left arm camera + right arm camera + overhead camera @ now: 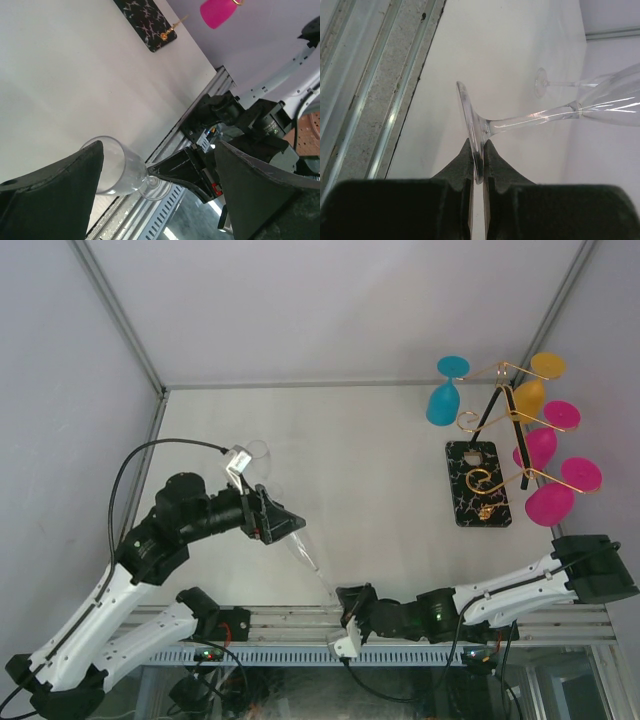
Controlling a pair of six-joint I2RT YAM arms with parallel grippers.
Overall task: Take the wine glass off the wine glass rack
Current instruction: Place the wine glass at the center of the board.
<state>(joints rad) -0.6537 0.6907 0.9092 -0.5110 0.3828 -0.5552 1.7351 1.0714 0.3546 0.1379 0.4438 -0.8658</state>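
A clear wine glass [312, 562] hangs tilted in the air between my two grippers, near the table's front edge. My right gripper [346, 603] is shut on the rim of its foot [470, 112], and the stem runs off to the right in the right wrist view. My left gripper [159, 150] is open, with the glass bowl [117, 170] between its fingers, close against the left finger [60, 190]. The gold wire rack [500, 390] on its black marbled base [477, 483] stands at the far right. It holds a blue glass [443, 400], a yellow glass [530, 392] and two pink glasses [548, 502].
Another clear glass [258, 453] is on the table behind my left wrist; its foot [540, 82] shows in the right wrist view. A metal rail [400, 615] runs along the front table edge. Grey walls enclose the left, back and right sides.
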